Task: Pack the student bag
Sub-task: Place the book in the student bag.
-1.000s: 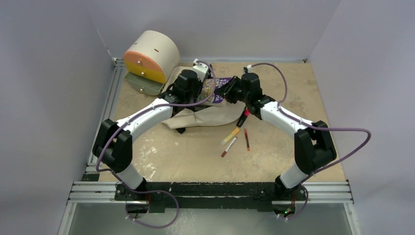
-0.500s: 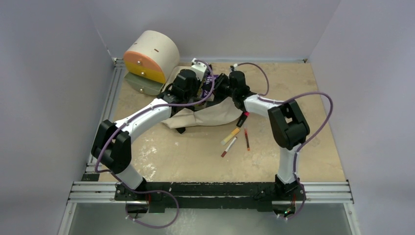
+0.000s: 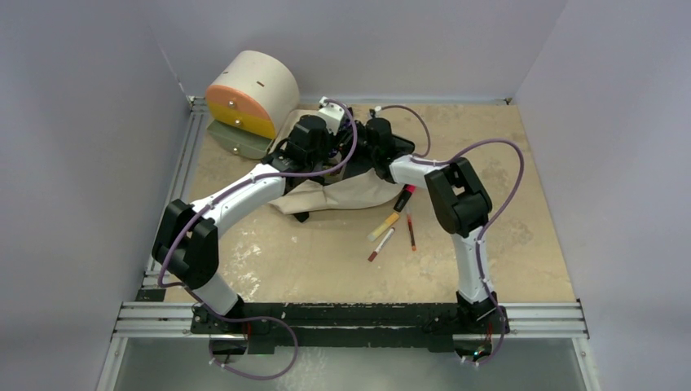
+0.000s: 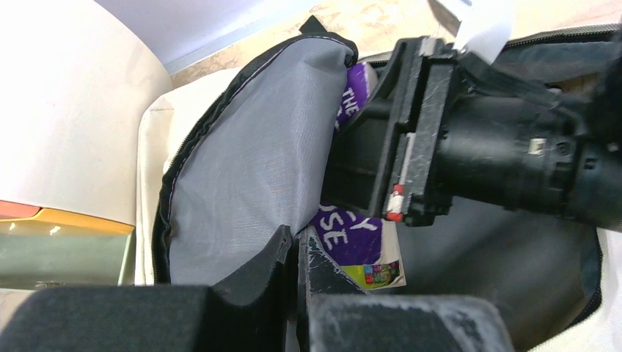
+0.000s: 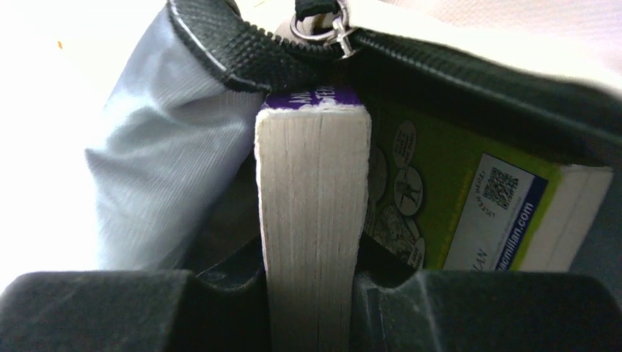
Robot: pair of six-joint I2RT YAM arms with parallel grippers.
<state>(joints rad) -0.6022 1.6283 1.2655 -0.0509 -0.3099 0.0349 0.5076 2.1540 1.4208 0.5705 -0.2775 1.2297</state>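
Observation:
The beige student bag [image 3: 350,191] lies at the back middle of the table, its mouth open and its grey lining [image 4: 249,161] showing. My left gripper [image 4: 297,253] is shut on the lining at the bag's opening and holds it up. My right gripper [image 5: 314,271] is shut on a purple book [image 5: 314,213], page edges facing the camera, inside the bag's mouth just under the zipper pull [image 5: 319,26]. The purple cover [image 4: 348,227] shows in the left wrist view beside the right gripper's body [image 4: 477,139]. A green book [image 5: 455,213] lies inside the bag.
A cream-and-orange cylindrical drawer unit [image 3: 253,94] stands at the back left, close to the bag. Several markers and pens [image 3: 393,224] lie on the table right of the bag's front. Walls close off the back and both sides.
My right arm has swung left and pushed the purple book from above the bag's right side into its mouth. My left gripper has stayed on the lining.

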